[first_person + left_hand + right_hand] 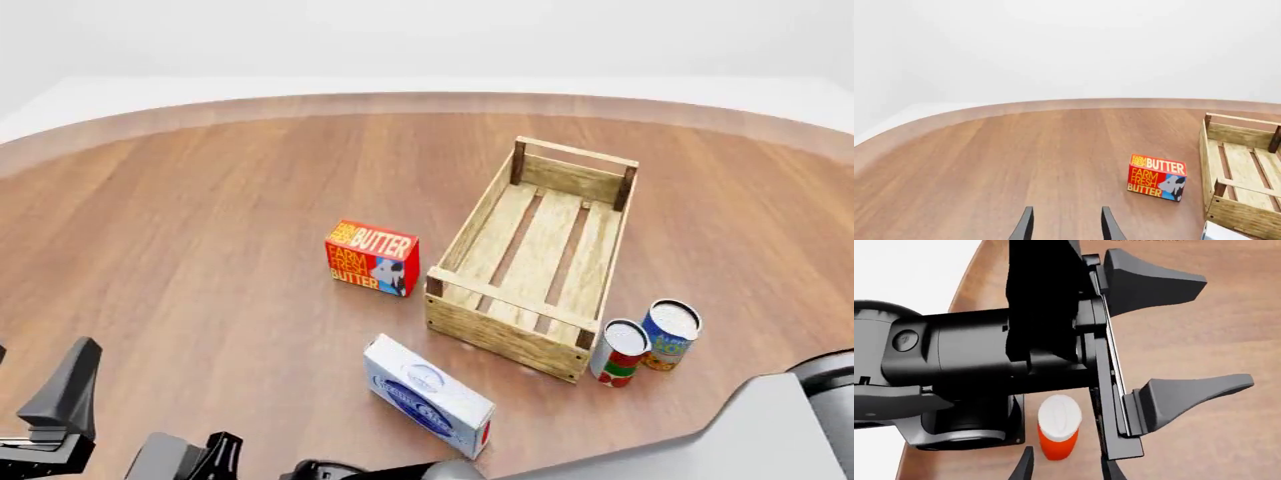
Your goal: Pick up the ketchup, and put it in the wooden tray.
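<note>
Ketchup point(1057, 432) is what I am after, and only my right wrist camera shows it. It stands upright with the white cap facing the lens, near the table's edge and close against the dark body of my left arm. My right gripper point(1067, 467) is spread, one fingertip on each side of the orange-red body. I cannot tell whether either one touches it. The front view does not show the bottle at all. I judge it lies off the bottom left of that frame, where my two arms meet. My left gripper point(1066, 227) is also spread and holds nothing. It points across bare wood toward the butter box point(372, 258) at centre left of the front frame. To grip well I should drop lower, so the pads close on the body rather than the tapering shoulder under the cap. I should also centre the bottle between the fingers and close gently, since a slim bottle tips easily. The left arm crowds this spot, so I would lift straight up before swinging. The wooden tray point(514, 335) lies right of centre in the front frame, open, with two cans point(618, 352) at its lower right corner and a white box point(427, 397) just below its near end. I should carry the bottle high over that box.
</note>
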Robot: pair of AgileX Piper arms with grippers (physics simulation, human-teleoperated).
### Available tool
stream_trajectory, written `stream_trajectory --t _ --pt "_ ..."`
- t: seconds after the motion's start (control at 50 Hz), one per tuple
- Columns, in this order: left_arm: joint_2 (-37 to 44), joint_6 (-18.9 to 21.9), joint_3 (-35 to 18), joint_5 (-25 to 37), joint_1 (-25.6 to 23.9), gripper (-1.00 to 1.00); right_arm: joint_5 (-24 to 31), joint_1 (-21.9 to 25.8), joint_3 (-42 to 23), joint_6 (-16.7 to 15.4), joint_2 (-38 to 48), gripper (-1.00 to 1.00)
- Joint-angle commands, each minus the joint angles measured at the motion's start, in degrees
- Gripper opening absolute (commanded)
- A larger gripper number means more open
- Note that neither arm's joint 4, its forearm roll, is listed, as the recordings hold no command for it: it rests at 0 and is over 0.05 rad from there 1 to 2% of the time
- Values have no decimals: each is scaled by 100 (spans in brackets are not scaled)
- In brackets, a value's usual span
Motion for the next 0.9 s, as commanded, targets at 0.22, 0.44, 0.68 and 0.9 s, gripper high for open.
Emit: stream_trajectory --t 0.22,0.44,0.68,0.9 --pt "0 0 0 0 0 100 -51 66 -174 -194 300 100" --pt "0 0 0 0 0 100 -117 -17 -248 -309 551 100" --pt "0 0 0 0 0 100 -148 -21 -341 -421 739 100" --pt "0 0 0 0 0 100 -157 -52 -446 -534 805 100"
